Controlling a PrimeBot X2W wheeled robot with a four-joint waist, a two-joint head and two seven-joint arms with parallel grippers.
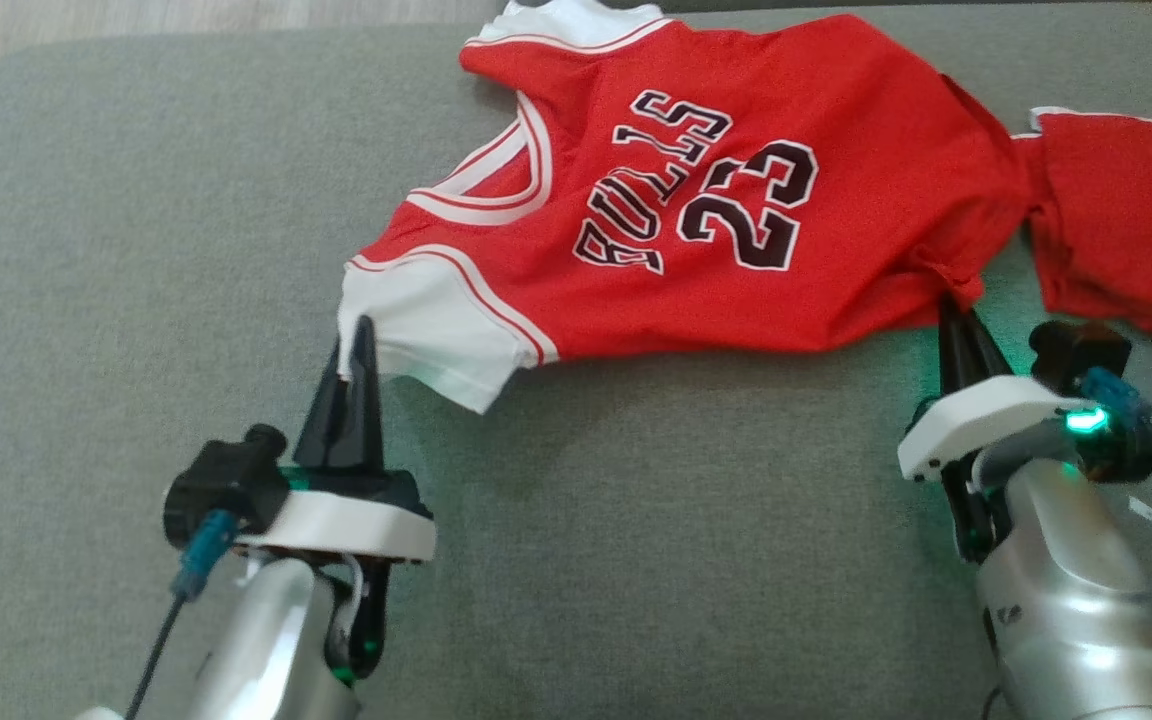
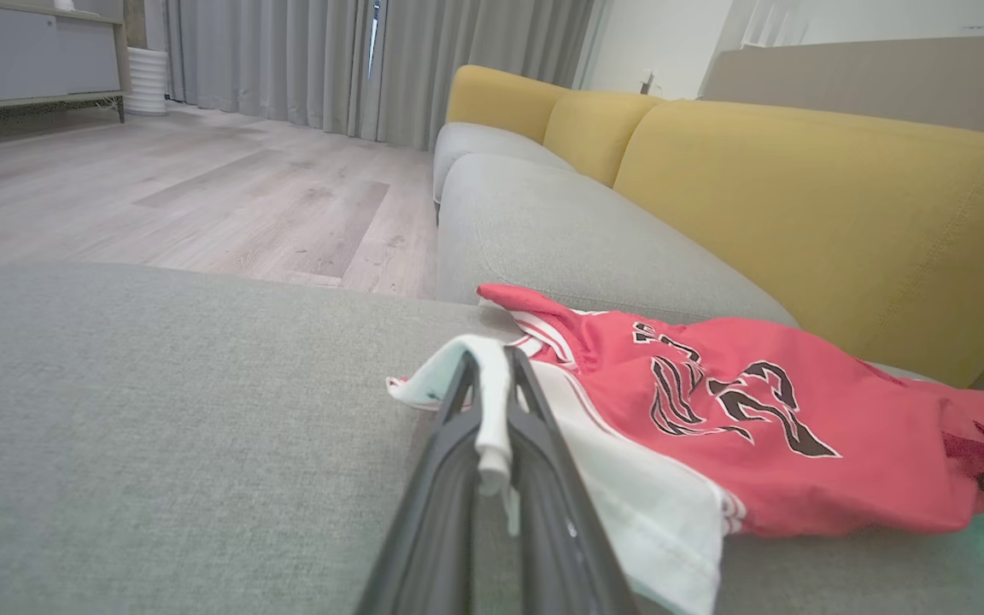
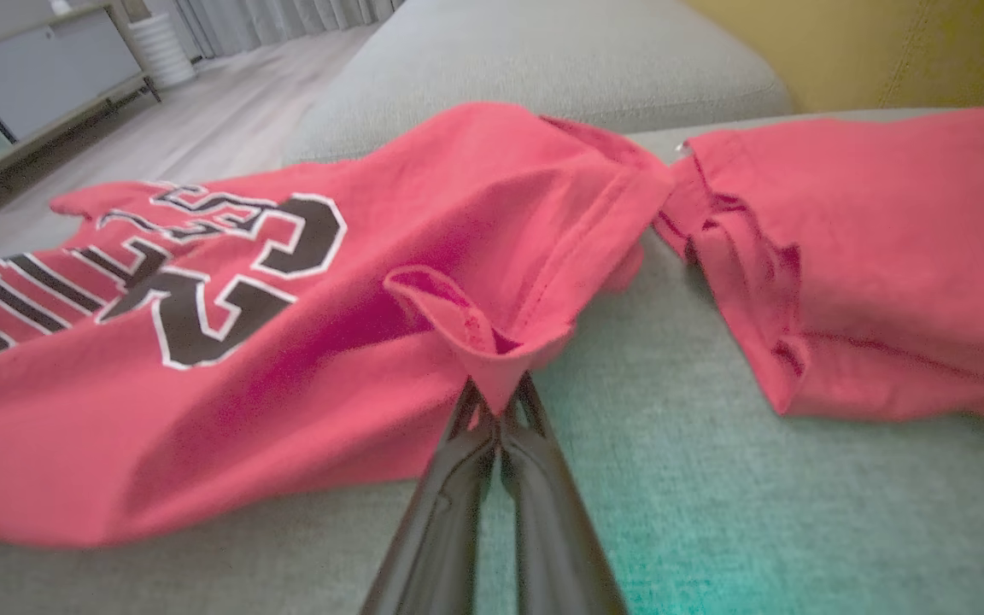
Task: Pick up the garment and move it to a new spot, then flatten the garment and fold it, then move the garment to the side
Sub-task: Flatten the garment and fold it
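The garment (image 1: 696, 200) is a red jersey with white trim and black lettering, spread sideways across the grey cushion (image 1: 136, 220). My left gripper (image 1: 364, 325) is shut on the garment's white sleeve edge at its near left corner; in the left wrist view the white cloth (image 2: 492, 401) sits pinched between the fingers of the left gripper (image 2: 492, 354). My right gripper (image 1: 956, 305) is shut on the garment's red hem at the near right corner. The right wrist view shows the right gripper (image 3: 496, 397) with a red fold (image 3: 475, 333) bunched in its tips.
A second red cloth (image 1: 1126, 230) lies on the cushion just right of the garment, close to my right gripper. A yellow sofa back (image 2: 799, 196) rises behind the seat. Wooden floor (image 2: 159, 196) lies past the cushion's far edge.
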